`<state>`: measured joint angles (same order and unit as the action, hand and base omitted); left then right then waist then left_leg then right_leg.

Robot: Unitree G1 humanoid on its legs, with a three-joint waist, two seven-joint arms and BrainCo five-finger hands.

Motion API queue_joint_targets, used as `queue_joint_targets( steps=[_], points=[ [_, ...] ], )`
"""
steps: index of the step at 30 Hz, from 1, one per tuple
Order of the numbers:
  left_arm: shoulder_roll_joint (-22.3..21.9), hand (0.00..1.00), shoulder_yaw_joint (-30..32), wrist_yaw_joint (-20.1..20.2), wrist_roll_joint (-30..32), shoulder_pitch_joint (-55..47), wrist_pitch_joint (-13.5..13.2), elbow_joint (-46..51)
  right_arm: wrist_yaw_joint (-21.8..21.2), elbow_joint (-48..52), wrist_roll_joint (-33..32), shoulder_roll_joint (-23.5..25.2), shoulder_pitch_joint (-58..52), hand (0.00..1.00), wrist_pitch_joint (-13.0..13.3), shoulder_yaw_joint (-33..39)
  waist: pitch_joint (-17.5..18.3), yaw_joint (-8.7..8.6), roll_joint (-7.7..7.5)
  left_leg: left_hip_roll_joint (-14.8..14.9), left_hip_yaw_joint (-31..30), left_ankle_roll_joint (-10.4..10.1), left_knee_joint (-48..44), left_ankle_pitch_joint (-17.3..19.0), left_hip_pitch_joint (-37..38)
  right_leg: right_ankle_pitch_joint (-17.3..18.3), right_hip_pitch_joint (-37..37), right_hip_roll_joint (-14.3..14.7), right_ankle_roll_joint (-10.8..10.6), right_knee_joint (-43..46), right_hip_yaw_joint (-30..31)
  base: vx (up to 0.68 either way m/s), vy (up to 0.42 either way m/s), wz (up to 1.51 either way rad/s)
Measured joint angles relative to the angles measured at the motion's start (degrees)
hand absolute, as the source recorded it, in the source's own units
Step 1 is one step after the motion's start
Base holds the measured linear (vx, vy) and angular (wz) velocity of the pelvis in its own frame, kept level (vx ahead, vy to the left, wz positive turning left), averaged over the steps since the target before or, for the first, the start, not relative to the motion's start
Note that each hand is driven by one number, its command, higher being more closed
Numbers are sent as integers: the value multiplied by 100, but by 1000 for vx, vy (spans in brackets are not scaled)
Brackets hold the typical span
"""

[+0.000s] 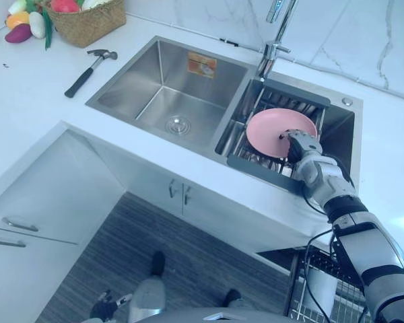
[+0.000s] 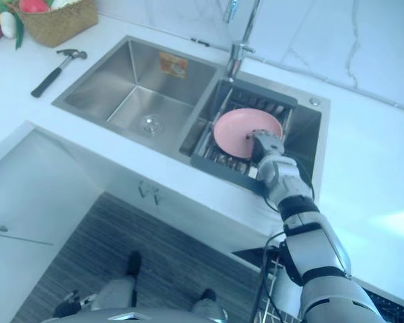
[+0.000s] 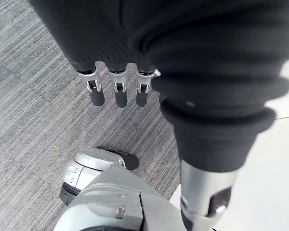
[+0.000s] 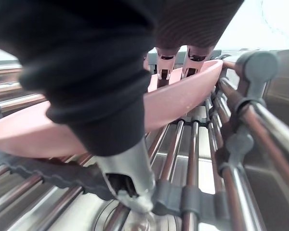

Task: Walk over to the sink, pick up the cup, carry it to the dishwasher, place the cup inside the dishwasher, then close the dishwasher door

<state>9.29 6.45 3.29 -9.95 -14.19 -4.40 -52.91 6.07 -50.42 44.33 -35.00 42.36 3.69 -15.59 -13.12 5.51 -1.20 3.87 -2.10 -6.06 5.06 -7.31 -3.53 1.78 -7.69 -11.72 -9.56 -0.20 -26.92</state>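
Note:
A pink dish (image 1: 273, 128) leans on the dark draining rack (image 1: 256, 166) in the right basin of the steel sink (image 1: 131, 91); I see no cup. My right hand (image 1: 303, 145) is at the dish's near right edge. In the right wrist view its fingers (image 4: 164, 67) reach straight over the rim of the dish (image 4: 183, 98) and the thumb (image 4: 130, 180) sits below, apart from the underside, against the rack bars (image 4: 192, 144). My left hand (image 3: 115, 89) hangs low over the grey floor, fingers straight and holding nothing.
A faucet (image 1: 273, 47) rises behind the rack. A hammer (image 1: 87, 70) and a woven basket (image 1: 87, 23) of vegetables lie on the white counter at far left. A wire dishwasher rack (image 1: 323, 296) shows low right under the counter. Cabinet doors (image 1: 175, 192) face me.

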Motion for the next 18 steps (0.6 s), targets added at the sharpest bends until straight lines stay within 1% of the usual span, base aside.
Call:
queue_joint_targets(
  steps=[4, 8, 11, 13, 14, 17, 18],
  points=[
    [0, 0, -3, 0, 0, 0, -40, 1, 104, 17, -25, 24, -1, 100, 45, 0, 4, 2, -7, 14, 67, -22, 0, -4, 4, -11, 59, 1, 16, 22, 96, 10, 1, -8],
    [0, 0, 5, -6, 0, 0, -64, 1, 509, 148, -180, 59, -149, 100, -13, 31, 13, -2, -27, 22, 77, -23, 0, -4, -6, -11, 79, 2, 17, 32, 105, 1, 0, -1],
    [0, 0, 12, -11, 3, 1, -76, 4, 618, 299, -209, 57, -247, 100, -15, 75, 14, -12, -33, 26, 87, -20, 0, -6, -3, -12, 79, 3, 17, 30, 111, 0, 0, 0],
    [-5, 0, 14, -14, 4, 0, -102, 17, 837, 582, -397, 74, -459, 100, -16, 308, 17, -16, -38, 28, 91, -5, 0, -16, -4, -12, 79, 5, 16, 25, 117, 15, -4, 0],
    [-8, 0, 19, -15, 4, -2, -129, 22, 1035, 748, -566, 104, -576, 100, 7, 461, 17, -35, -37, 28, 95, 5, -1, -26, -4, -19, 75, 5, 5, 20, 123, 0, 0, 0],
    [-16, 0, 26, -47, 5, -4, -148, 50, 1217, 973, -687, 146, -697, 100, 25, 564, 21, -72, -44, 29, 96, 3, -1, -24, 0, -43, 72, 5, -23, 21, 130, 29, -6, -1],
    [-26, 0, 30, -55, 7, -4, -194, 61, 1294, 1188, -720, 214, -802, 100, 55, 745, 26, -85, -52, 33, 109, -7, -2, -17, 14, -43, 67, 4, -23, 20, 136, 44, -8, -4]
  ],
)
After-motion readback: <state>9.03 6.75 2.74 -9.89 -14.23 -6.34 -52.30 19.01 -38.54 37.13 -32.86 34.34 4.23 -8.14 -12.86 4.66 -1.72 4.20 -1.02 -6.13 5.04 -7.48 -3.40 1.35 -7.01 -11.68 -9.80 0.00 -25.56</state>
